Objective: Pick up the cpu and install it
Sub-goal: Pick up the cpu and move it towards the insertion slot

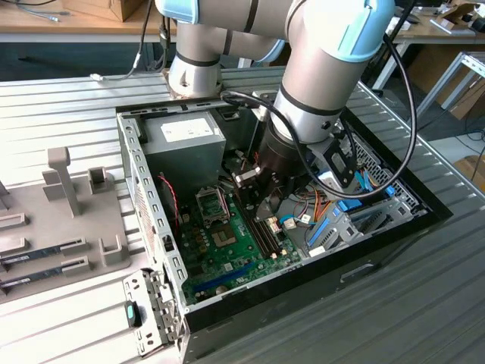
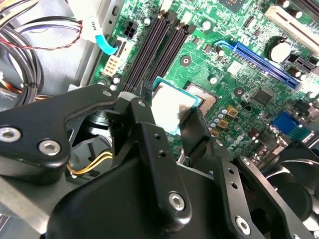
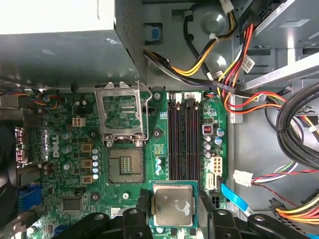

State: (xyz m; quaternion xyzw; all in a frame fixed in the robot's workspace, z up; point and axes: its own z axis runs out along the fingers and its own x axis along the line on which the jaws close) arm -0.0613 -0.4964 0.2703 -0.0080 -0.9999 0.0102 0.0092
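Note:
The cpu (image 3: 172,204), a silver-topped square chip with a thin green edge, is held flat between the two black fingers of my gripper (image 3: 174,201), which is shut on it. It hangs above the green motherboard (image 3: 159,107), beside the black memory slots (image 3: 184,134). The bare socket (image 3: 124,162) lies a short way off, with its metal lid (image 3: 123,112) hinged open. In the second wrist view the cpu (image 2: 167,107) sits in the gripper (image 2: 168,107) just in front of the socket (image 2: 205,99). In the exterior view the gripper (image 1: 254,189) is low inside the open computer case (image 1: 379,254).
A grey power supply (image 1: 186,136) fills the case's far corner. Bundles of coloured cables (image 3: 239,84) run beside the memory slots. A blue expansion slot (image 2: 264,64) crosses the board. A grey tray (image 1: 53,227) with holders and memory sticks lies on the exterior view's left.

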